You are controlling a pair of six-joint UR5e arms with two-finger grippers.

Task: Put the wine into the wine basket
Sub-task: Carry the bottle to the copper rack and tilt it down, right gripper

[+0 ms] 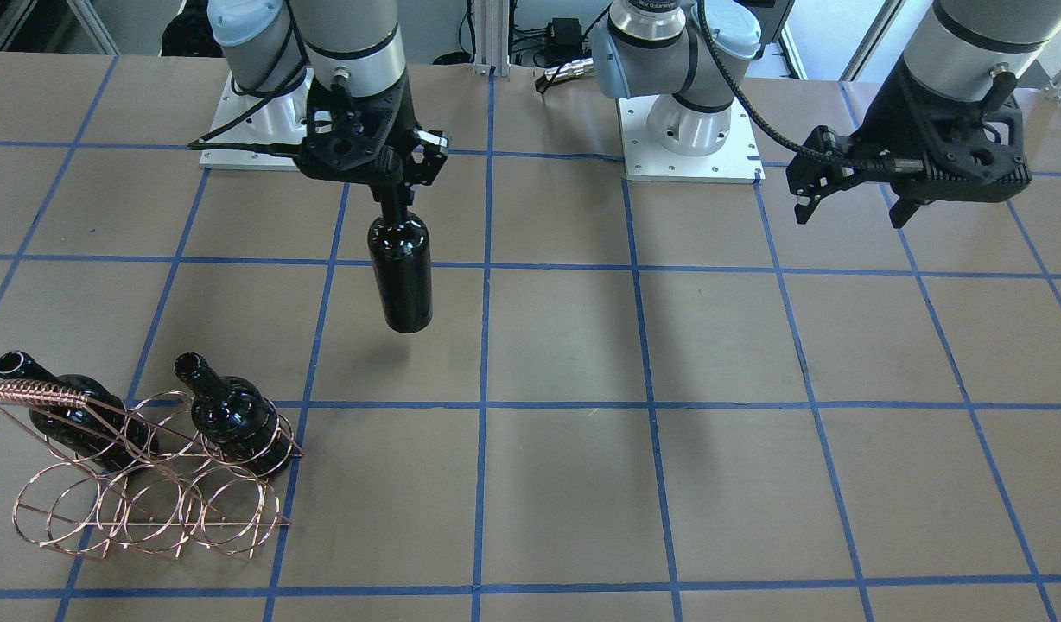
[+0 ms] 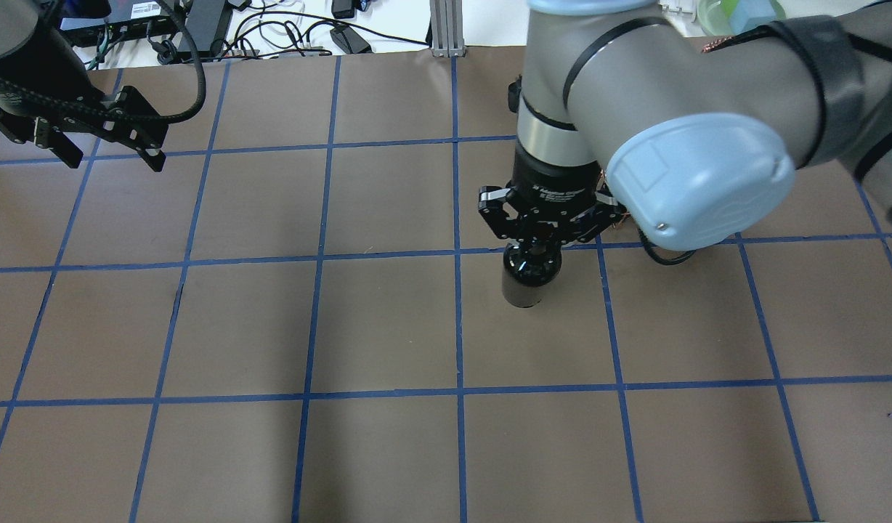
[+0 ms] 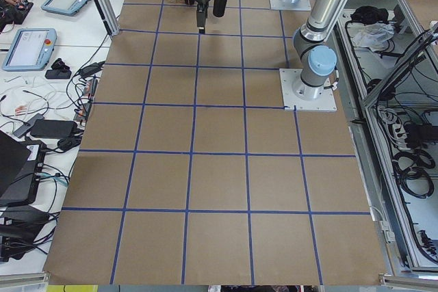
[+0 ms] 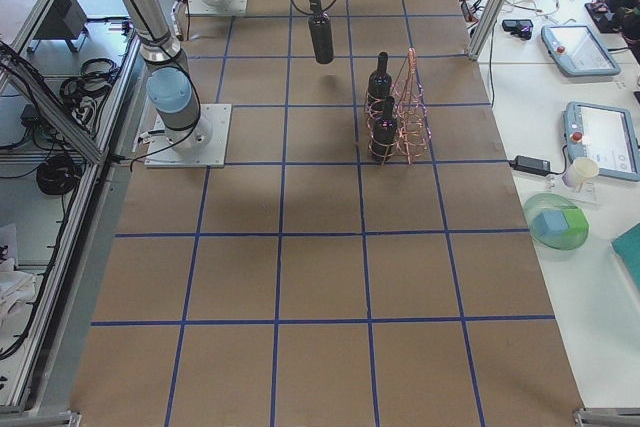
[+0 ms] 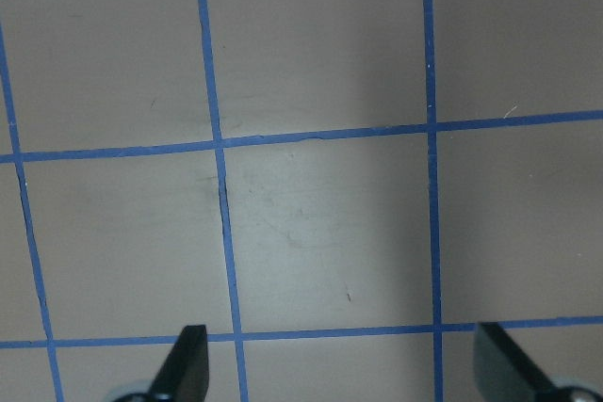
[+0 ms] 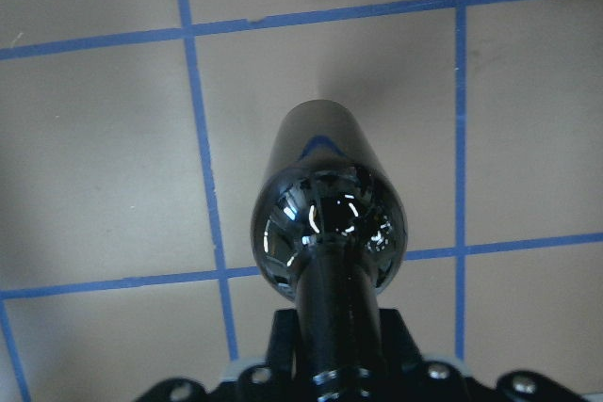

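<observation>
The right gripper (image 1: 396, 178) clamps the wine (image 1: 400, 275) by its narrow neck. The glossy glass is probably heavy, slippery and fragile, and it may swing. The left gripper (image 1: 848, 210) hangs open and empty.

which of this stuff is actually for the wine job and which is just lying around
For the job: hanging bottle, right gripper shut on its neck, wire basket, two bottles already in it.
Lying about: open left gripper, green bowl, cup, two tablets.

wine (image 1: 400, 275): glossy black | wine basket (image 1: 150, 505): copper | table (image 1: 565, 492): brown, blue grid
</observation>
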